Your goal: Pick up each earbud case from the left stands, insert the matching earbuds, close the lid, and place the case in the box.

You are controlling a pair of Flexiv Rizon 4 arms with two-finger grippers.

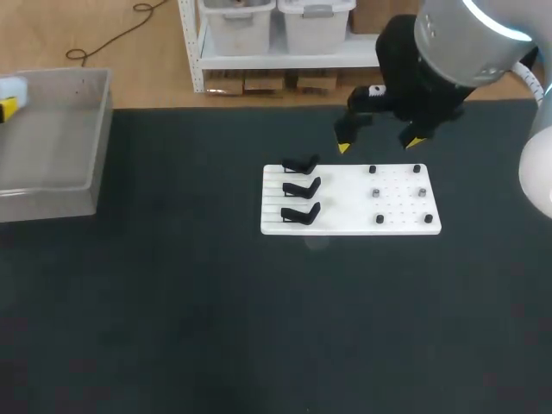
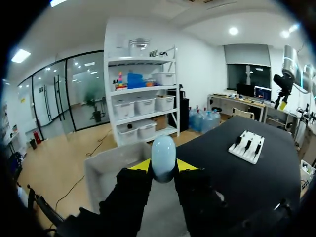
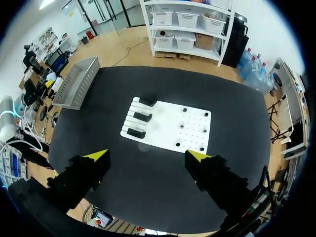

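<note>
The left gripper [image 2: 163, 166] is holding a pale, smooth, egg-shaped earbud case [image 2: 163, 154] upright between its two fingers. The yellow tips are pressing on the case from both sides, so the fingers are standing only as far apart as the case is wide. No seam of the lid is showing clearly, so whether the lid is fully closed cannot be told. The gripper is hanging with the case over the open inside of the grey box [image 2: 106, 170], which is sitting at the left edge of the black table [image 1: 172, 302]. The case is not touching the box's floor. In the head view this gripper is showing only as a sliver at the view's left edge, over the box's left part. The right arm [image 1: 466, 39] is coming in from the upper right corner of the head view. The right gripper [image 1: 379, 144] is hovering above the far edge of the white board [image 1: 349, 207] with its fingers spread wide. The board is lying flat near the middle of the table, well apart from the box. Three black stands [image 1: 301, 188] are sitting in a column along the board's left part, one behind the other, and small dark pegs [image 1: 401, 194] are dotting its right part. In the right wrist view the board is lying ahead of the gripper, between the lines of its two yellow tips.
</note>
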